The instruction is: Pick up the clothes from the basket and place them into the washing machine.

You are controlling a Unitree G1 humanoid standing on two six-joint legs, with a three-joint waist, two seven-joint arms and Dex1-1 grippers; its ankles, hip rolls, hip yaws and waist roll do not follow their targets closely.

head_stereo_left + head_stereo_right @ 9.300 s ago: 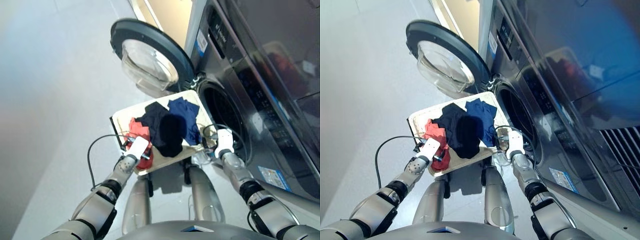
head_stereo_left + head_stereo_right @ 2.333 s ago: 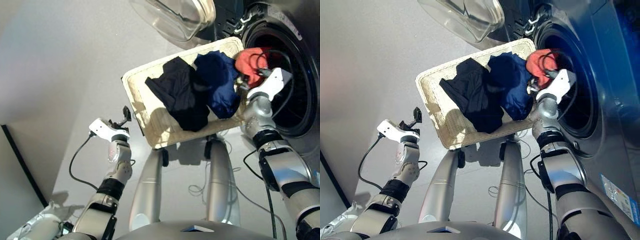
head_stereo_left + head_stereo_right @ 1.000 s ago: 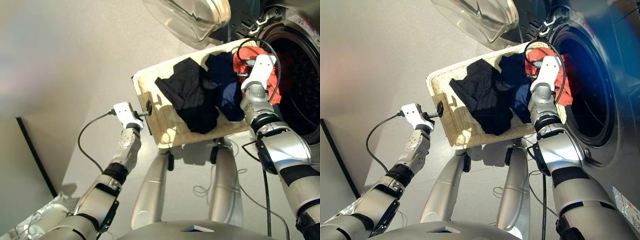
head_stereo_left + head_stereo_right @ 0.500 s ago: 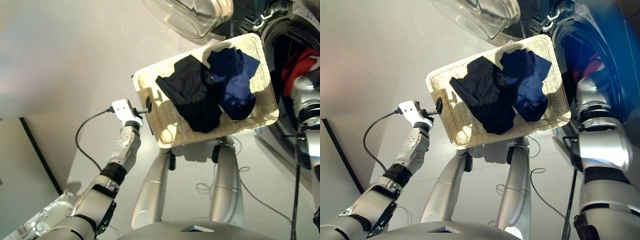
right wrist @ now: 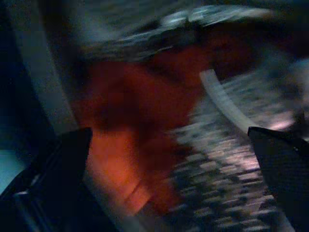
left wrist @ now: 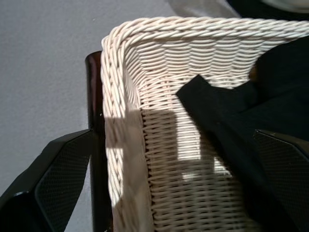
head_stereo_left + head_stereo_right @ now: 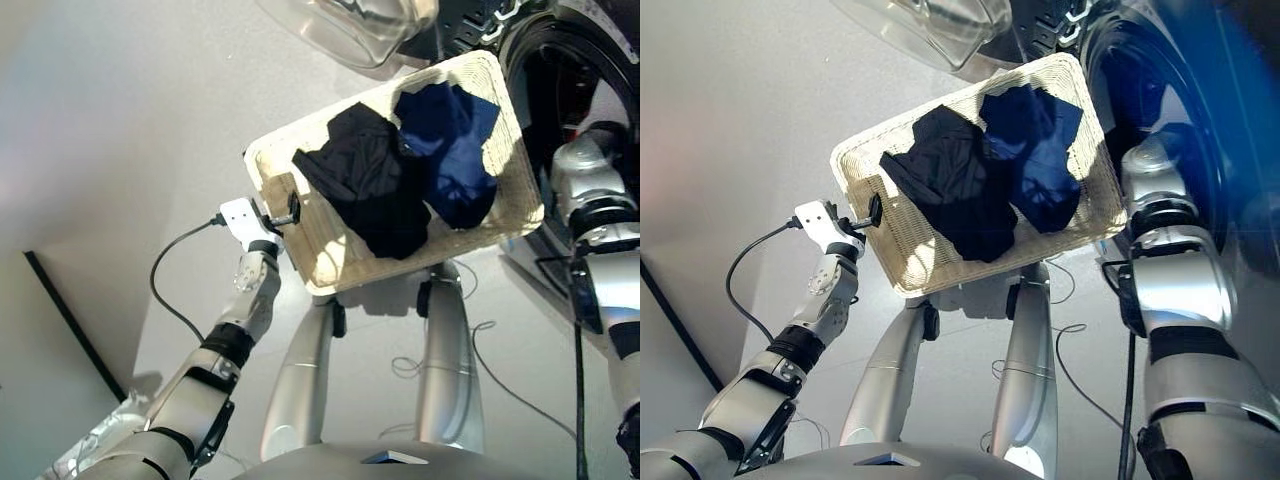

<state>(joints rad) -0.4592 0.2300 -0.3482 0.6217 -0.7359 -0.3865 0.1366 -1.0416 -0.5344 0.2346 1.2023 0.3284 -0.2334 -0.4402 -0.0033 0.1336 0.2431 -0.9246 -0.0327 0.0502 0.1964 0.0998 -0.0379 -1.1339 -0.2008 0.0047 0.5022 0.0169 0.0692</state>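
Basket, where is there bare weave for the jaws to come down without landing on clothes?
The basket is bare at the end by the left gripper, up to the black garment. The middle and far end are crowded: the navy garment lies against the black one.

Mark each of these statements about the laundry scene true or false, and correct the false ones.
1. The black garment lies in the cream-white woven basket. True.
2. The navy blue garment is inside the drum. False: it lies in the basket beside the black one.
3. The coral-red garment is inside the drum of the dark grey washing machine. True.
4. The left gripper holds the black garment. False: its fingers are open, one on each side of the basket's rim near a corner.
5. The round glass door is shut. False: it is swung open.
6. The right arm reaches into the drum opening. True.
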